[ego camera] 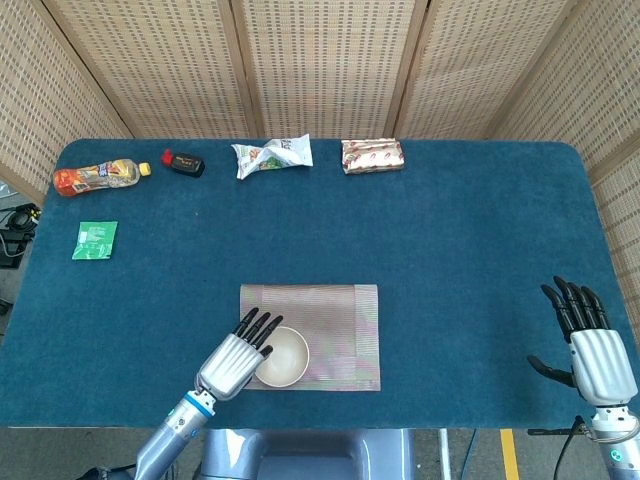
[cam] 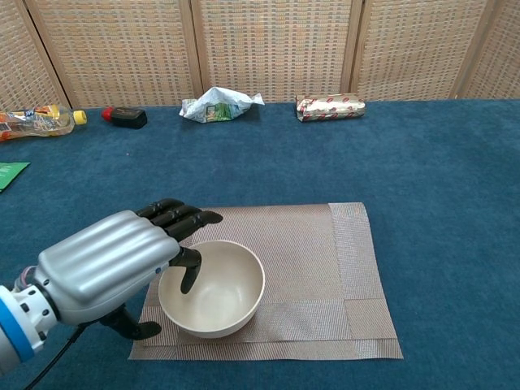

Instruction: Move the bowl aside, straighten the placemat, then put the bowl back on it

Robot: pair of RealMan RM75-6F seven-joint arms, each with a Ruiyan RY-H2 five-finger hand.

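Step in hand, judged: first of three, securing bowl (ego camera: 283,357) before moving aside. Bowl location: on placemat (ego camera: 335,325), toward its 7 o'clock corner. Left hand (ego camera: 236,358) at bowl's 9 o'clock rim, back upward, fingers (cam: 180,218) extended toward 1 o'clock over near rim; one dark digit hooked down inside bowl wall in chest view. Grip not yet closed; nothing held, digits apart. Right hand (ego camera: 592,348) idle near table (ego camera: 450,230) edge at 4 o'clock, well apart from placemat, spread, empty. Next move calls for: pinch rim between digits, lift clear, set down on bare cloth beside placemat without dragging it.
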